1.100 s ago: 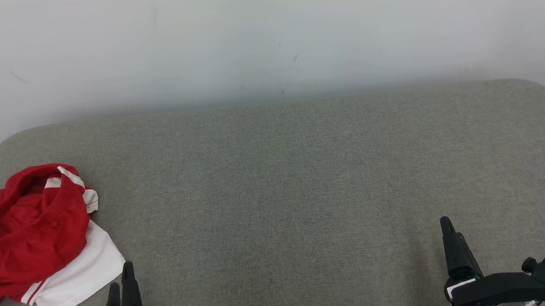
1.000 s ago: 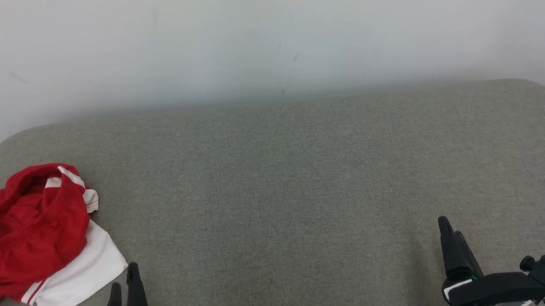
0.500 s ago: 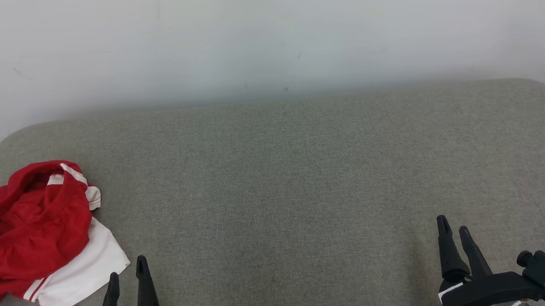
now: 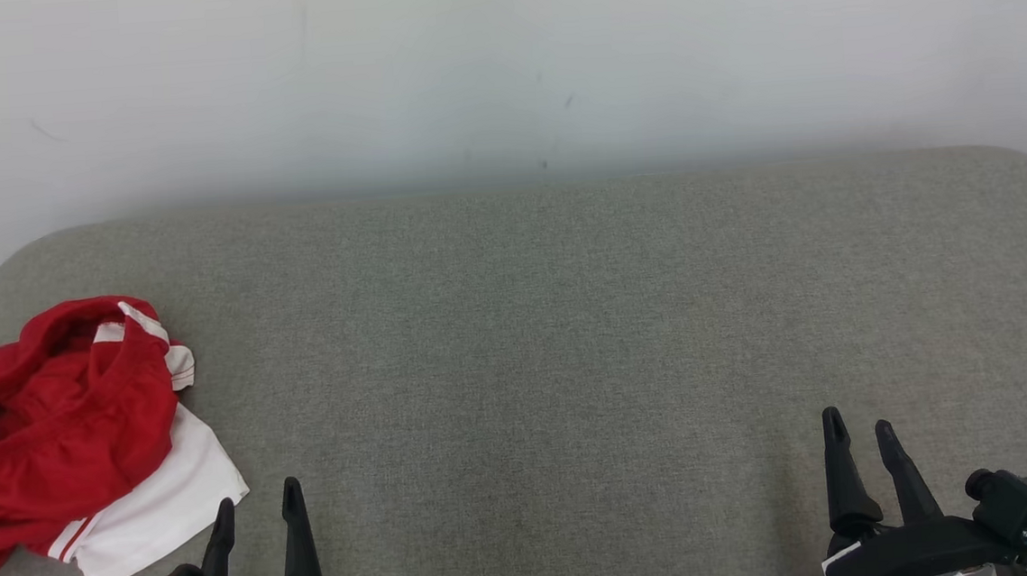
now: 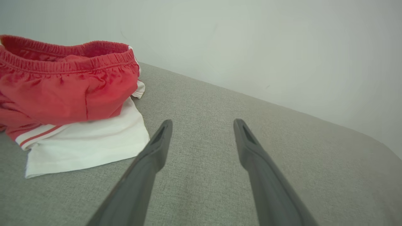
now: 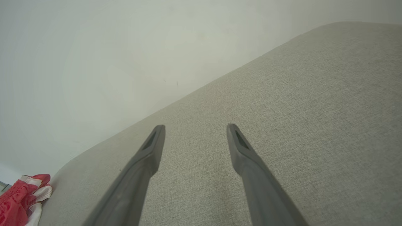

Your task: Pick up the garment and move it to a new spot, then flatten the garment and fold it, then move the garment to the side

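– Red and white heap: where are the shorts [image 4: 53, 420] from your end?
– Bunched on the grey cushion [image 4: 525, 323], just left of my left jaws and a little beyond them, not touching. They lie well apart from my right jaws, far off to their left.
– And the jaws themselves?
– Both pairs are spread wide and empty, with the tips well above bare fabric. I read that as a ready stance. Nothing is picked up yet, and the left pair is the near one for the grab.
– Why so much bare cushion ahead?
– My guess is that it's the room I need for laying flat and folding.
– What does the wrist camera add?
– The left wrist view gives me the gathered waistband [image 5: 69, 61] standing up, and a flat white panel [image 5: 88, 147] just beside my left finger. The head view flattens that into a lump, but it shows me both pairs at once.
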{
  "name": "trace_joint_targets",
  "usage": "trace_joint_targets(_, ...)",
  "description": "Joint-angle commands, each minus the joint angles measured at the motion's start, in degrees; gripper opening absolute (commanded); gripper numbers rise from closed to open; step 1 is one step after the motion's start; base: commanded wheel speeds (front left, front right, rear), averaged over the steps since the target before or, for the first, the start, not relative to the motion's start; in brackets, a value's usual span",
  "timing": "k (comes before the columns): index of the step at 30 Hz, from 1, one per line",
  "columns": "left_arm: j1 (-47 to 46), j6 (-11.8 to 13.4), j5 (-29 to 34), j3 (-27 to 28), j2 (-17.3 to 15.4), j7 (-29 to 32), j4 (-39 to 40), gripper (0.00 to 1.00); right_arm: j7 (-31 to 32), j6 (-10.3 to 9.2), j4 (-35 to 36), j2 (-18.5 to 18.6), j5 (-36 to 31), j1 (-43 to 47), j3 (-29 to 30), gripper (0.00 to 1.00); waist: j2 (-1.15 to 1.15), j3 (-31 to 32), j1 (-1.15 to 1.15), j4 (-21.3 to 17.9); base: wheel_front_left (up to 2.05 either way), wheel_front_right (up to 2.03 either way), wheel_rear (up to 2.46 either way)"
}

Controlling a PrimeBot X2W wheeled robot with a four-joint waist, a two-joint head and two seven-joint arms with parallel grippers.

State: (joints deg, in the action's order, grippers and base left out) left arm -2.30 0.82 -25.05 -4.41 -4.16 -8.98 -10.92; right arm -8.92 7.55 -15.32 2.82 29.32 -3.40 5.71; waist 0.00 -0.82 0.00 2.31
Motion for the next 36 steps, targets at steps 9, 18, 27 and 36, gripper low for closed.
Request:
trace_joint_targets(9, -0.3, 1.2, 5.5, -1.5, -0.7, -1.7, -0.3, 1.0, -1.7, -0.08, -0.3, 0.1, -6.5, -0.3, 0.2, 1.0, 0.0, -0.1, 0.0, 0.5, 0.0, 0.0, 0.0)
trace_joint_targets(18, -0.2, 1.3, 9.1, -1.8, -0.6, -2.8, -1.3, 1.0, -2.9, -0.09, -0.6, 0.1, -11.7, -0.3, -0.2, 1.0, 0.0, -0.1, 0.0, 0.6, 0.0, 0.0, 0.0)
trace_joint_targets(27, -0.2, 1.0, 12.3, -1.8, -0.2, -3.8, -2.1, 1.0, -3.9, -0.1, -1.2, 0.1, -16.2, 0.0, -0.2, 1.0, 0.0, 0.1, 0.0, 0.6, 0.0, 0.0, 0.0)
trace_joint_targets(36, -0.8, 0.4, 14.4, -1.3, 0.4, -4.9, -4.6, 1.0, -4.9, -0.1, -2.9, 0.1, -19.6, -0.5, -0.6, 1.0, 0.0, 0.4, 0.0, 0.9, 0.0, 0.0, 0.0)
